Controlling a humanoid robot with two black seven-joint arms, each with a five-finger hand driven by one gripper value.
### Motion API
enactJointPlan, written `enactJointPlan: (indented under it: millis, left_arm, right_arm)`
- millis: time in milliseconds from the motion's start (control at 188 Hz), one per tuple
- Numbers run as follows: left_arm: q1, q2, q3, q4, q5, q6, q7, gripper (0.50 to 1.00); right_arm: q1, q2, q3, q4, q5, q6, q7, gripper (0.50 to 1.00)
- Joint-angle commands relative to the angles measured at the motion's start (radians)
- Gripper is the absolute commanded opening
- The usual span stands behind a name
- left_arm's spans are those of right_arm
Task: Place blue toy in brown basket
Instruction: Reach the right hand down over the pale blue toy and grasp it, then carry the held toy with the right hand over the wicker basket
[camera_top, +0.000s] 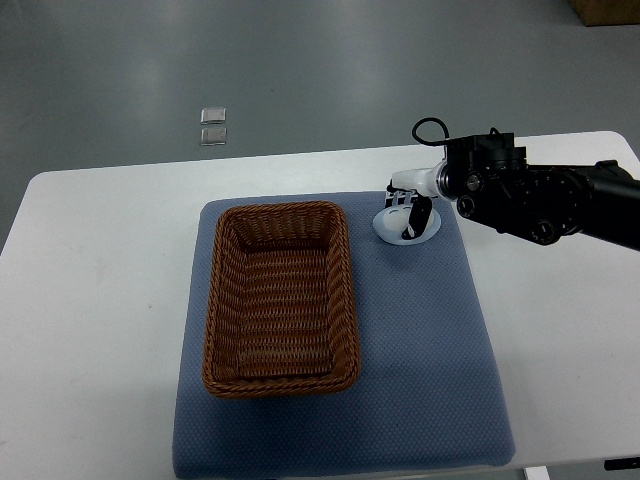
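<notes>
Mat (430, 380), blue-grey, covers the middle of a white table (90, 300) and reaches its near edge. Basket (282, 297), brown wicker and rectangular, sits on the mat's left half, long side running away from the near edge; nothing visible inside it.

Further back, at the mat's far right corner, right hand (408, 212) reaches in on a black arm (545, 200) from the right edge. White and black fingers point down over a small pale, rounded object (405, 228) lying on the mat, well apart from the basket and beyond its far right corner. Hand covers the top of that object; cannot tell whether fingers grip it or only hover at it. No blue toy can be made out as such; the object under the hand looks whitish.

Beyond the table, grey floor (300, 70) with two small square plates (213, 125) one behind the other.
</notes>
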Motion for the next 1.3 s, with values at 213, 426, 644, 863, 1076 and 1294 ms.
enactJointPlan:
  millis: [213,426,644,863,1076,1294]
  left_arm:
    - [0.0,0.0,-0.002,0.006,-0.002,0.002,0.0,1.0]
    - [0.0,0.0,-0.002,0.006,-0.002,0.0,0.0,1.0]
    - [0.002,0.0,-0.002,0.004,-0.002,0.0,0.0,1.0]
    - [0.003,0.0,-0.002,0.006,-0.002,0.0,0.0,1.0]
    - [0.003,0.0,-0.002,0.004,-0.002,0.0,0.0,1.0]
    - [0.003,0.0,-0.002,0.003,0.0,0.0,0.0,1.0]
  right_arm:
    - [0.122,-0.092,0.042,0.08,0.02,0.058,0.02,0.5]
    - [0.248,-0.156,0.08,0.213,0.133,0.13,0.026,0.5]
    - [0.245,-0.044,0.114,0.299,0.293,0.113,0.052,0.5]
    - [0.222,0.158,0.06,0.279,0.274,0.051,0.057,0.5]
    - [0.158,0.223,-0.001,0.215,0.267,-0.014,0.057,0.5]
    - [0.098,0.223,-0.015,0.175,0.193,-0.035,0.057,0.5]
